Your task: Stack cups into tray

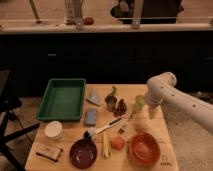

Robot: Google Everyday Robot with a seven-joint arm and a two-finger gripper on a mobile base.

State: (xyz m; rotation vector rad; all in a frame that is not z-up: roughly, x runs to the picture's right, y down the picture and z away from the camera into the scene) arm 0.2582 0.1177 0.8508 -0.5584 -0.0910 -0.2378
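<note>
The pale yellow-green cup [139,103] stands upright on the wooden table, right of centre. The dark grey cup [111,103] stands upright a little to its left. The green tray [52,100] lies at the table's back left with nothing in it. My gripper [150,109] hangs from the white arm [165,85], which reaches in from the right. The gripper is low over the table, just right of the yellow-green cup and very close to it. I cannot tell whether it touches the cup.
Two blue-grey sponges [92,116] lie right of the tray. A white dish [53,130], maroon bowl [83,153], orange bowl [144,148], brush [106,128] and small orange item [118,143] crowd the front half.
</note>
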